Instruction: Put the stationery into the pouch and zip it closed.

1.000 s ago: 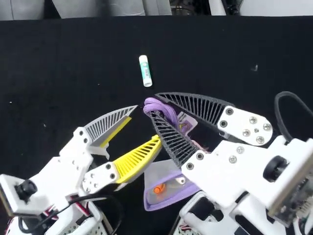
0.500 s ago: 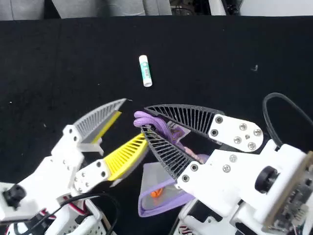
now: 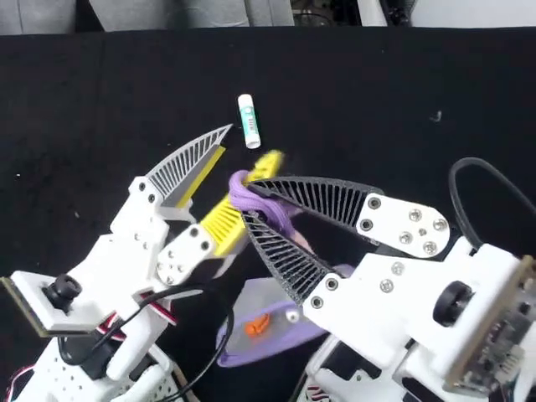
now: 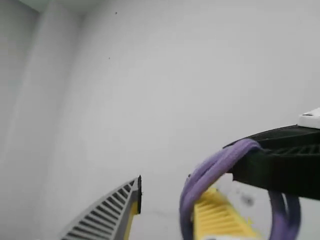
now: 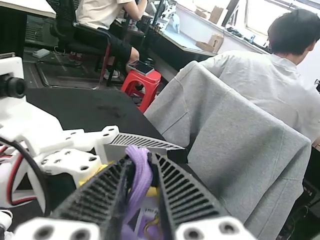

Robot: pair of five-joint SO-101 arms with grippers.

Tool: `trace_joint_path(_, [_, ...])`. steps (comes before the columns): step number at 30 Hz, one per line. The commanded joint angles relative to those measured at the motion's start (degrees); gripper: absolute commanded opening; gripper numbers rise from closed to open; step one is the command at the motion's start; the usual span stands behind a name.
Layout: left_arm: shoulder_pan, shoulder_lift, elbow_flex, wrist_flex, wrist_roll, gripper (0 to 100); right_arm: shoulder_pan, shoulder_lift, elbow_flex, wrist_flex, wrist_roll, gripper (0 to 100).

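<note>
The right gripper (image 3: 244, 197) is pinched narrow on the purple strap loop of the pouch (image 3: 276, 314) near the middle of the black tabletop (image 3: 419, 84). The pouch's clear body trails toward the near edge with an orange item (image 3: 256, 326) inside. The left gripper (image 3: 249, 146) stands wide just left of it, one finger reaching through the purple loop, the other's tip near the white stick (image 3: 249, 117) lying farther off.
</note>
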Motion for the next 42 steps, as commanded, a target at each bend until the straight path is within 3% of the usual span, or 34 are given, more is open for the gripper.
trace_joint_path(1, [-0.7,-0.7,-2.9,-1.1,0.4,2,-0.4,2.0,-0.1,0.3,1.3,1.5])
trace_joint_path(8, [-1.4,-6.9,-3.3,-1.1,-0.1,3,-0.4,1.9,-0.1,-0.4,1.4,3.8])
trace_joint_path(14, [-5.1,-6.9,-3.6,-1.4,-0.1,3,-0.4,-0.3,-0.1,-0.4,1.3,25.1])
trace_joint_path(18, [-6.7,-5.1,-4.5,-1.4,-0.1,3,-0.7,-5.5,0.0,-0.4,1.4,33.5])
trace_joint_path(26, [-7.1,9.8,-12.1,-1.1,-0.1,3,-0.4,-11.8,-0.2,-1.6,1.5,34.2])
trace_joint_path(32, [-15.3,11.0,-12.8,-1.5,-0.1,3,0.2,-11.9,-6.3,-1.1,1.4,33.9])
trace_joint_path(38, [-27.3,11.0,-16.0,-1.4,0.4,3,14.2,-11.4,-3.2,-3.4,1.4,33.9])
trace_joint_path(42, [-29.3,11.0,-16.0,-1.4,0.4,3,20.0,-11.4,7.1,-9.6,1.4,33.9])
